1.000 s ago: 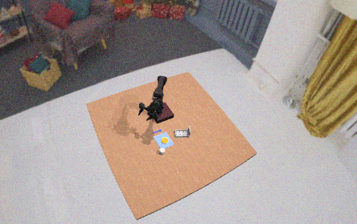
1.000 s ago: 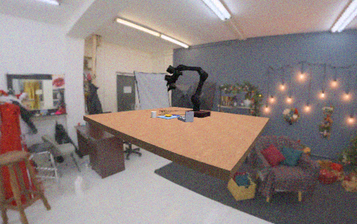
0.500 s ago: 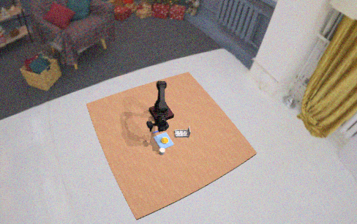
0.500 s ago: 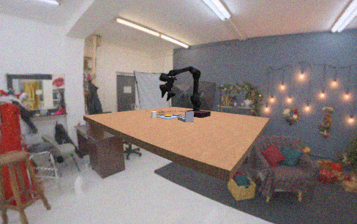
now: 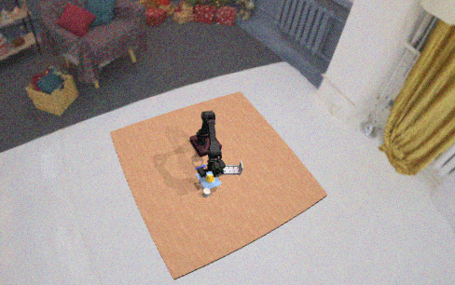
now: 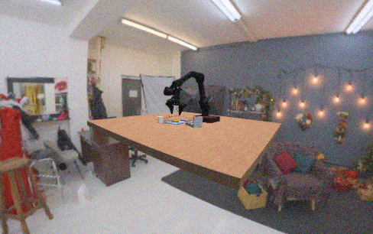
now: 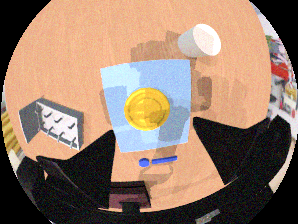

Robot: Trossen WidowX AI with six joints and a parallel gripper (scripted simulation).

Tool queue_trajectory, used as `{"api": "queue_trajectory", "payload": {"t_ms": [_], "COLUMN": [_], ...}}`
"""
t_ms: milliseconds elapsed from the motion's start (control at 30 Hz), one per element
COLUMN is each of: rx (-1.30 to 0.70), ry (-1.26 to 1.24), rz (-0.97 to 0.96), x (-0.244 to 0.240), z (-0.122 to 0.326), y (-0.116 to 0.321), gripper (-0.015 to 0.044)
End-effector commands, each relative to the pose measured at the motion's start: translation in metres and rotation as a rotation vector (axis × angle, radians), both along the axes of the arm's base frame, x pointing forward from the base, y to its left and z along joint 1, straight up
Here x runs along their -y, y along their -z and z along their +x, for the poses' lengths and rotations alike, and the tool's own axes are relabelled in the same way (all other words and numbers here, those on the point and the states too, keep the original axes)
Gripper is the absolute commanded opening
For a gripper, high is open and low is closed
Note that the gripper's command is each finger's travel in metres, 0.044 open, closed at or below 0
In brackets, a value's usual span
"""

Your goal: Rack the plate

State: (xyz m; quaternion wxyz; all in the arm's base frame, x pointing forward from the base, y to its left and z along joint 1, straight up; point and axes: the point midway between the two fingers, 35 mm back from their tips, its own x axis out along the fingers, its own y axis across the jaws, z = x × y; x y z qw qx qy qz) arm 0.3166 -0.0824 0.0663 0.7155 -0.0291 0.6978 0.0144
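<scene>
Currently the jaws stand open and hold nothing, poised above the yellow plate point(image 7: 147, 110). That plate lies flat on a blue mat point(image 7: 148, 111) on the counter point(image 5: 261, 196). Beside the mat sit the dish rack point(image 7: 55, 123) and a white cup point(image 7: 198, 40).

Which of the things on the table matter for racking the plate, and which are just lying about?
Part of the job:
yellow plate, lying flat on the mat
dish rack, off to one side of the plate
gripper, open and holding nothing, above the plate

Lying about:
light blue mat under the plate
white cup
small blue utensil
</scene>
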Motion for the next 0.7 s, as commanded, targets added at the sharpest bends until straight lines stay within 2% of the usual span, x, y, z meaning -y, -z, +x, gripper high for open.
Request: {"api": "queue_trajectory", "payload": {"t_ms": [0,667], "rx": [0.004,0.004], "ry": [-0.008,-0.008], "rz": [0.016,0.016], "x": [-0.002,-0.002], "z": [0.000,0.002], "y": [0.002,0.033], "gripper": [0.0400,0.0400]}}
